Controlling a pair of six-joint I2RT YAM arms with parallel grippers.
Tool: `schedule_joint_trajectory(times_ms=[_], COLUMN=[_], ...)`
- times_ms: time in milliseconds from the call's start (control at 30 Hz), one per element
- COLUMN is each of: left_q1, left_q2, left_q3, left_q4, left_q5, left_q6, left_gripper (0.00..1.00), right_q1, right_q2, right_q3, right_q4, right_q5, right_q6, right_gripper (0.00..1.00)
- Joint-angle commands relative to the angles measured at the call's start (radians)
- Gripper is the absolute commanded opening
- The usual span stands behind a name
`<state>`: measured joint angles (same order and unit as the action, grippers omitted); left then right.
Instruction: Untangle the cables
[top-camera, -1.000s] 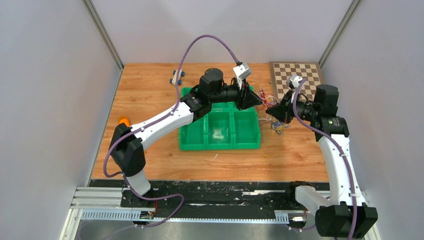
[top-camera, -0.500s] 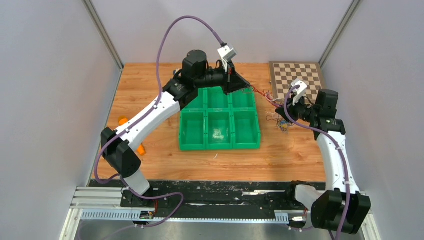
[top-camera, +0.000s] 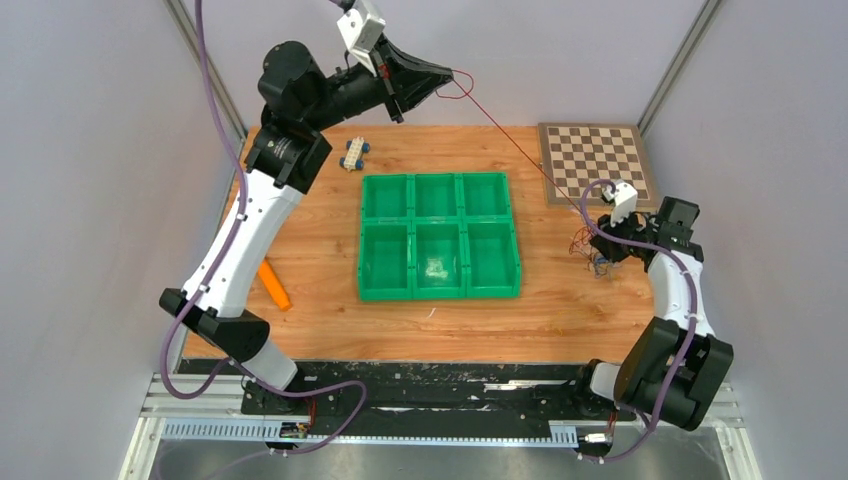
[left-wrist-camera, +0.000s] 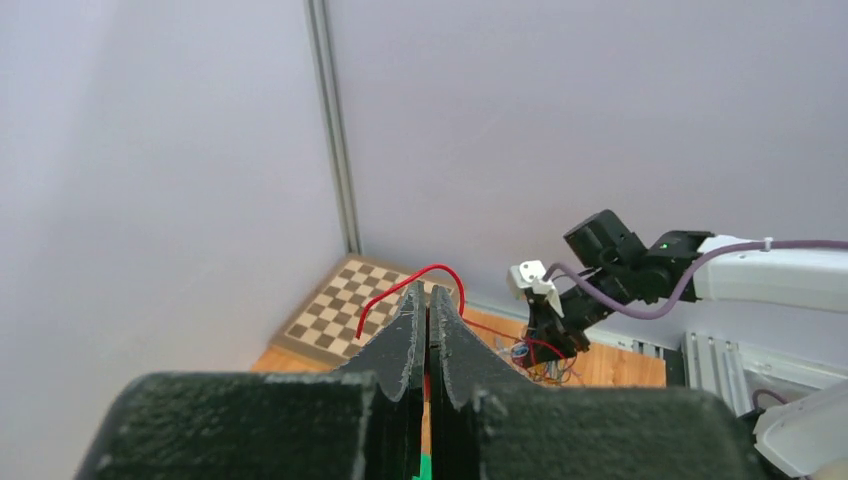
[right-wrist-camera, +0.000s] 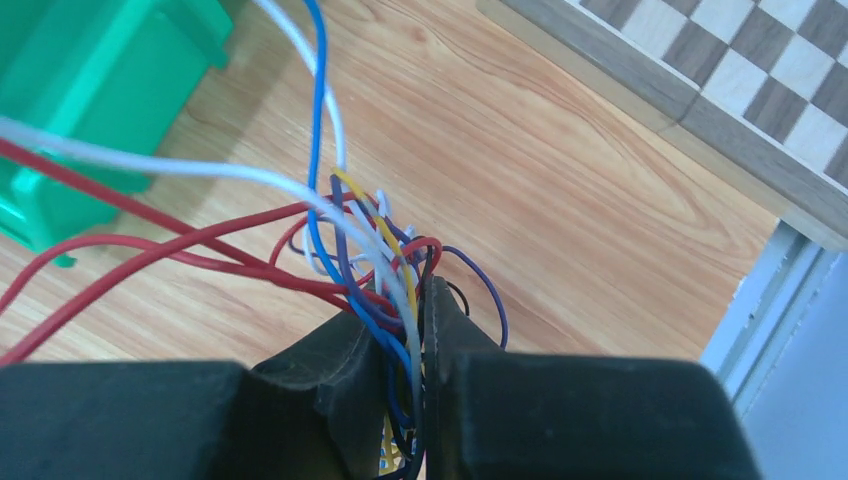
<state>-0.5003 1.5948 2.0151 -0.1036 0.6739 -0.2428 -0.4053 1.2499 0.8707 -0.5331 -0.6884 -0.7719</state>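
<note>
The cables are a small tangle (top-camera: 586, 247) of thin red, blue, white, yellow and black wires on the wood table, right of the green tray. My right gripper (top-camera: 597, 250) is shut on this bundle (right-wrist-camera: 400, 300), low at the table. My left gripper (top-camera: 447, 73) is raised high above the table's back edge and is shut on one red wire (top-camera: 510, 140). That wire runs taut and straight down to the tangle. In the left wrist view its end loops out above the closed fingertips (left-wrist-camera: 428, 300), as the red wire (left-wrist-camera: 405, 290).
A green six-compartment tray (top-camera: 440, 238) sits mid-table. A chessboard (top-camera: 592, 160) lies at the back right, just behind the right gripper. A small blue and white toy (top-camera: 353, 153) is at the back, an orange object (top-camera: 273, 285) at the left.
My left arm has swung up and to the left, away from the tray, drawing the red wire out long and taut. My right gripper has moved right and down with the tangle.
</note>
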Motion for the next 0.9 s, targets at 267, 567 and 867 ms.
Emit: schedule_joint_trajectory(times_ms=[267,567,867], left_q1=[0.152,0.285,0.565], left_q2=[-0.058,-0.034,-0.006], left_q3=[0.240,0.331,0.300], left_q4=[0.141,0.139,0.060], left_q5=[-0.310,-0.680,-0.831], left_q6=[0.160,0.389,0.391], left_gripper=[0.00,0.00,0.00], right_q1=[-0.104,-0.120,-0.124], right_q2=[0.095,0.109,0.108], right_q3=[0.003,-0.008,0.055], right_q4=[-0.024,-0.032,-0.106], right_q5=[0.114,0.109,0.044], right_q6=[-0.135,-0.165,-0.164], right_gripper=[0.22,0.25,0.20])
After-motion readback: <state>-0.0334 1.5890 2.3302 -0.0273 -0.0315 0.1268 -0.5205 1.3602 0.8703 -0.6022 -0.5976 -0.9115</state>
